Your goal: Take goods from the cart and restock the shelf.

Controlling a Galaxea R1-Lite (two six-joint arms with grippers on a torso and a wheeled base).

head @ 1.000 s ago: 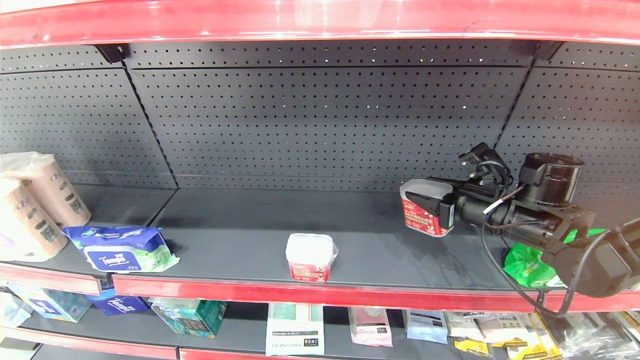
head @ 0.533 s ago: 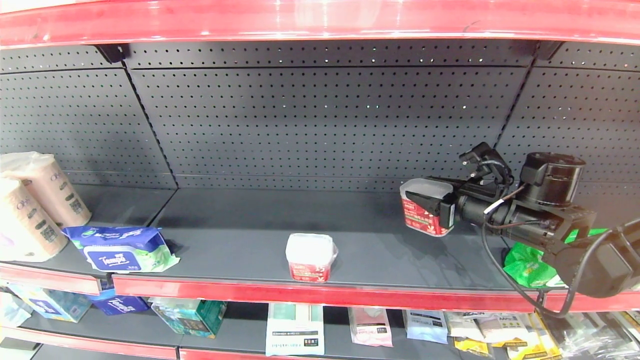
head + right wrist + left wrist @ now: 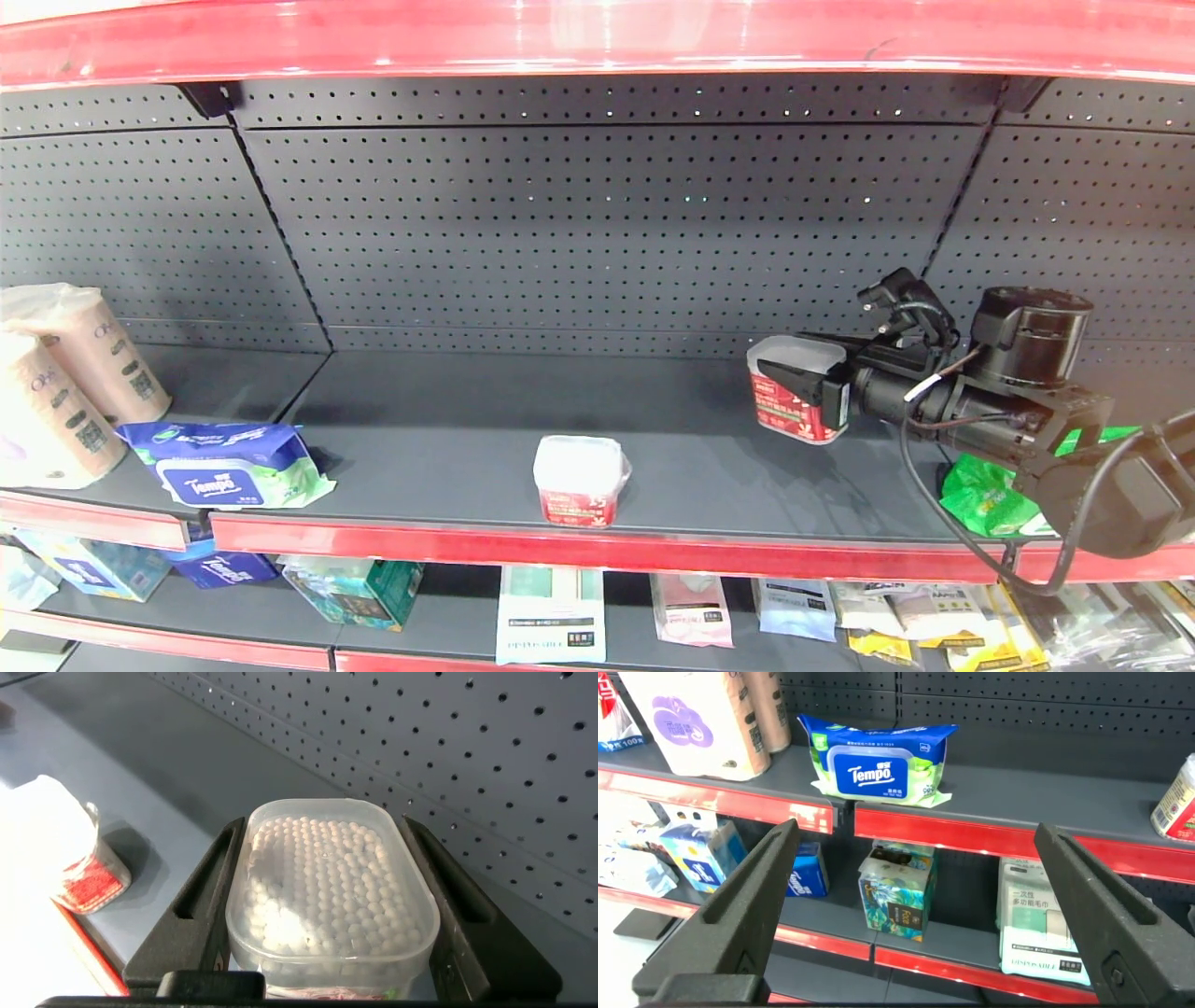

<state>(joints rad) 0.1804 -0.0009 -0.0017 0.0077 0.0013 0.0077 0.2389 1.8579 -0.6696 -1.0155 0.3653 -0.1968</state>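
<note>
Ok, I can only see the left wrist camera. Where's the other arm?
Observer: The right gripper is over the right part of the shelf, shut on a tub.
Operator: What's inside the tub?
Observer: Lots of tiny white balls, showing through its see-through top.
Operator: Anything next to it?
Observer: A green packet lies on the shelf to the tub's right, nearer the front edge.
</note>
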